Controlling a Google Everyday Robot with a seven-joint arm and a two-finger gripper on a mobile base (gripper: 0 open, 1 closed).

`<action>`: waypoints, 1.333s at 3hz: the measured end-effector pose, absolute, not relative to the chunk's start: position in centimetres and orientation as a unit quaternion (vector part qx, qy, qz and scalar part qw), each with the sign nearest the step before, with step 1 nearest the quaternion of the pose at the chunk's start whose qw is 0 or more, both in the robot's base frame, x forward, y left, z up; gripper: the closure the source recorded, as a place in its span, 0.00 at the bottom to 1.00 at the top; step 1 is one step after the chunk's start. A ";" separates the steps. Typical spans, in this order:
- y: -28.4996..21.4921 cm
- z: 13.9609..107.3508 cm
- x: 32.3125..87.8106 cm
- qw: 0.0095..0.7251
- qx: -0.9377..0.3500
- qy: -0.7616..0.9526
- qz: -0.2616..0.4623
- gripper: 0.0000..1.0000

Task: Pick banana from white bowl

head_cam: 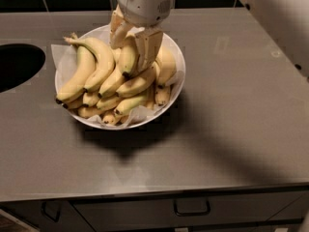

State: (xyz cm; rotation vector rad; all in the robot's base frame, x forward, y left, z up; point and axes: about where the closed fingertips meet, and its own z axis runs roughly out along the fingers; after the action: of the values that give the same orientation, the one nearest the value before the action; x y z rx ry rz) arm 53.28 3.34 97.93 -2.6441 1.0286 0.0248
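The white bowl (179, 88) with its crinkled paper liner stands on the grey counter, heaped with yellow bananas. My gripper (133, 46) hangs over the back of the heap. Its two pale fingers (150, 46) are closing on either side of the banana (129, 58), a short plump yellow one with a dark tip. It stands nearly upright between them, its tip pointing down at the pile. A longer curved banana (98, 57) lies just to the left. Several small bananas with black tips lie along the front of the bowl.
A dark round opening (14, 64) is cut into the counter at the left. My white arm (285, 13) crosses the top right corner. Drawers with handles (191, 209) run below the counter's front edge. Dark tiles back the counter.
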 end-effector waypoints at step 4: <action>3.2 98.9 53.3 0.152 -0.919 0.363 -0.004 1.00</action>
State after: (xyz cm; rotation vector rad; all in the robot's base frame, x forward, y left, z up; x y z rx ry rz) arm 53.27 3.24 98.90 -2.6382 1.0432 -0.0125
